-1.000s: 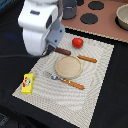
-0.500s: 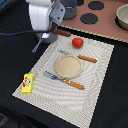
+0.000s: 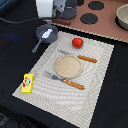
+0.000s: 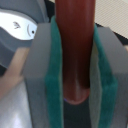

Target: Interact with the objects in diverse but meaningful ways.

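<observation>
Pincer (image 4: 75,60) clamped on the sausage (image 4: 75,45), pads (image 4: 54,85) tight on both sides. Pan (image 3: 46,33) with the fish (image 3: 47,34) sits just below and beside it. Step looks like a carry; next likely calls for lowering the sausage onto the stove, then letting go.

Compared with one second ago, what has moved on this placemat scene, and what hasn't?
The arm has drawn back from over the mat toward the top of the exterior view, uncovering the saucepan with the white fish inside. The gripper holds the brown sausage. Tomato, plate and yellow box stayed put.
</observation>
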